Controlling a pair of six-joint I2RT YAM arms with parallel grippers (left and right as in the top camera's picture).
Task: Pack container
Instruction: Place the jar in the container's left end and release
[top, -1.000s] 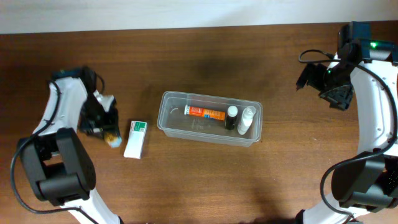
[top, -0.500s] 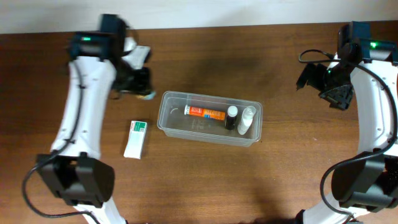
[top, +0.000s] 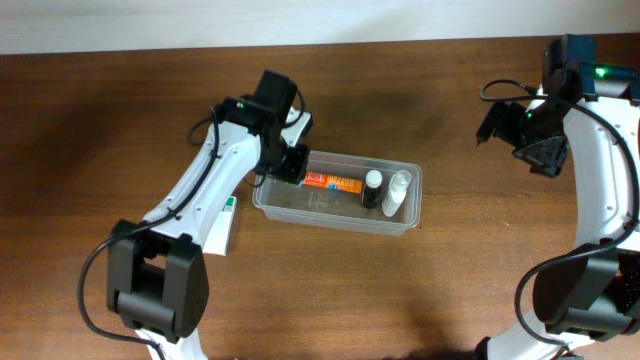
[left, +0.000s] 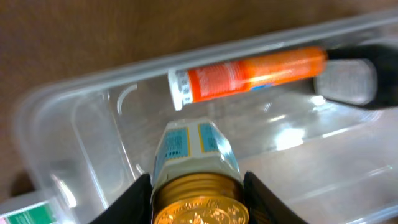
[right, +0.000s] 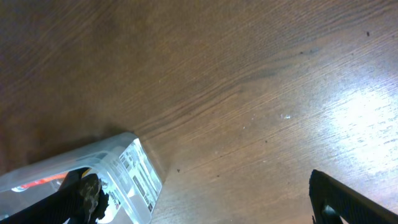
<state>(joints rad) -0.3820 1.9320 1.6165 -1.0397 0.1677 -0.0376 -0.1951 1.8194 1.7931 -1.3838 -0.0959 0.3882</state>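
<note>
Where the left gripper (left: 196, 190) hangs over the left end of the container (top: 340, 222), its fingers clamp a small gold-capped bottle (left: 193, 149). The container rests mid-table (top: 450, 290), holding an orange tube (top: 330, 182) along its far wall and, toward its right end, a dark bottle (top: 372, 190) beside a pale bottle (top: 397, 193). Well beyond the container's right end, the right gripper (right: 200, 186) is spread wide and empty.

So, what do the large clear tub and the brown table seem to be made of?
The clear rectangular tub looks like glossy plastic: its walls are see-through with bright highlights. The brown table looks like wood or veneer, with visible grain and mild sheen.
</note>
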